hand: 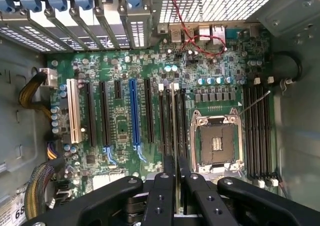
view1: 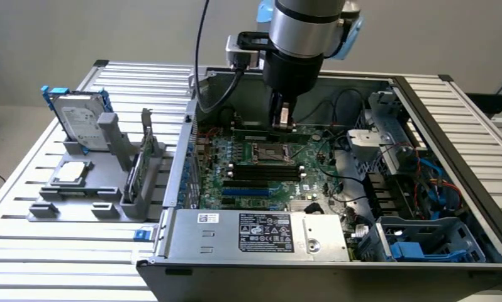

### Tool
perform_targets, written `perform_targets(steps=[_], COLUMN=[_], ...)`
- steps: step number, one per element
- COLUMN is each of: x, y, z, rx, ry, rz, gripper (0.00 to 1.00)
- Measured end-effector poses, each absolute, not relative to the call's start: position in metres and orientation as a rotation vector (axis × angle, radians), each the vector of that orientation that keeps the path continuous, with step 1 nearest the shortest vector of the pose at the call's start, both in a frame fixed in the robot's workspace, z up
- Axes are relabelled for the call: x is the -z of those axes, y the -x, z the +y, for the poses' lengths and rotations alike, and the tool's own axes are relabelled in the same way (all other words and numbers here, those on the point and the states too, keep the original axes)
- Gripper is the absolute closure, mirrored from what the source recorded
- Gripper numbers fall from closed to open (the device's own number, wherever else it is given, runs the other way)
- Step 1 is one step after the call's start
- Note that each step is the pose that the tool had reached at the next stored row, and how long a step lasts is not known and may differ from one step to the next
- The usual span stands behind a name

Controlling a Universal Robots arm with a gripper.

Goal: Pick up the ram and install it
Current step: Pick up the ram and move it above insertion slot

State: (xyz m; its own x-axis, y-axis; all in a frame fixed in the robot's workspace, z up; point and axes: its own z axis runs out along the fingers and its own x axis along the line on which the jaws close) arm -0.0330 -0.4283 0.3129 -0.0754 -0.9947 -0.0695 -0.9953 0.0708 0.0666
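Item: one arm, gripper (view1: 282,121) lowered into an open computer case (view1: 452,126) lying on a slatted metal table (view1: 33,251). Claw: fingers (hand: 164,186) drawn in to a narrow gap, pinching the ram (hand: 173,121) between them. Ram: thin stick seen edge-on from the wrist view, running straight out from the fingertips over the motherboard (hand: 120,131), in line with the bank of black memory slots (hand: 165,121) that sits between the long expansion slots and the CPU socket (hand: 216,143); whether it touches a slot cannot be told. Second bank of memory slots (hand: 257,131): on the far side of the socket, nothing in it. Expansion row: one blue slot (hand: 134,113), one white slot (hand: 74,110), the rest black. Case, near end in the exterior view: power supply (view1: 260,233) with a label on top. Table, exterior view's left: grey holder (view1: 75,204) carrying a hard drive in a blue frame (view1: 79,119) standing on edge and an upright card (view1: 146,157), well apart from the gripper
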Motion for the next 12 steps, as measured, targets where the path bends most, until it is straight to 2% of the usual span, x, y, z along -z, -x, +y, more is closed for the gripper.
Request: perform_targets(steps=[12], x=[-0.291], y=[0.030], z=[-0.428], rx=[-0.147], ry=[2.137], rz=[2.293], gripper=[0.85])
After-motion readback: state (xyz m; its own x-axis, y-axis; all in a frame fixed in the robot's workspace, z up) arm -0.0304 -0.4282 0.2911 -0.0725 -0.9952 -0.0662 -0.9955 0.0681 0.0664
